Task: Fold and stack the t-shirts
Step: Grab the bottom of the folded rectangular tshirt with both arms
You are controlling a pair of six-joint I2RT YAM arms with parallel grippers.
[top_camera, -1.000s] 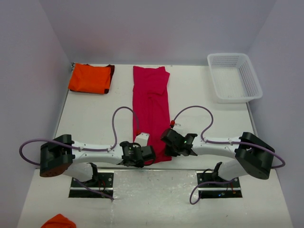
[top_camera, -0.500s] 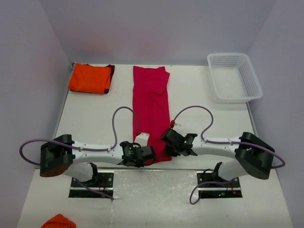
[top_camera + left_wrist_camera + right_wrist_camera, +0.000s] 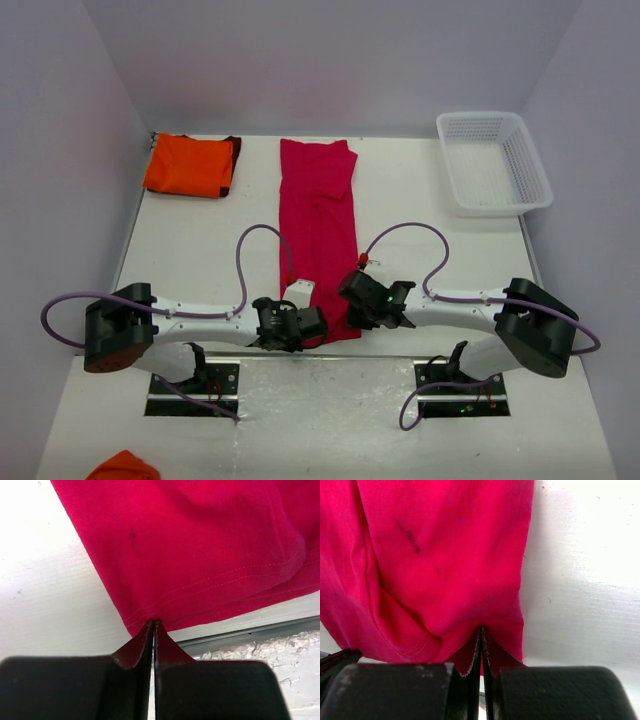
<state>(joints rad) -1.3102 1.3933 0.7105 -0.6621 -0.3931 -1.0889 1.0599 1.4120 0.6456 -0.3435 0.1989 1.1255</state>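
Two arms reach low and inward to the near hem of the plain crimson-pink cloth t-shirt (image 3: 320,225), a long strip on the white tabletop (image 3: 430,240) running away from both hands. The left hand (image 3: 153,625) is pinched tight on one hem corner, the right hand (image 3: 481,630) on the other. The folded bright orange t-shirt (image 3: 188,165) lies far ahead-left of the left hand.

**Q:** How are the arms built?
**A:** Left arm (image 3: 190,315) and right arm (image 3: 450,300) have white links and black joint housings. A bulky black shoulder block (image 3: 115,330) sits at 8 and 4 o'clock.

**Q:** Cabling, mounts, fingers?
**A:** Purple cables on each arm. Metal plate (image 3: 195,385) under each base. Fingers (image 3: 130,680) are matte black with thin, tapered tips.
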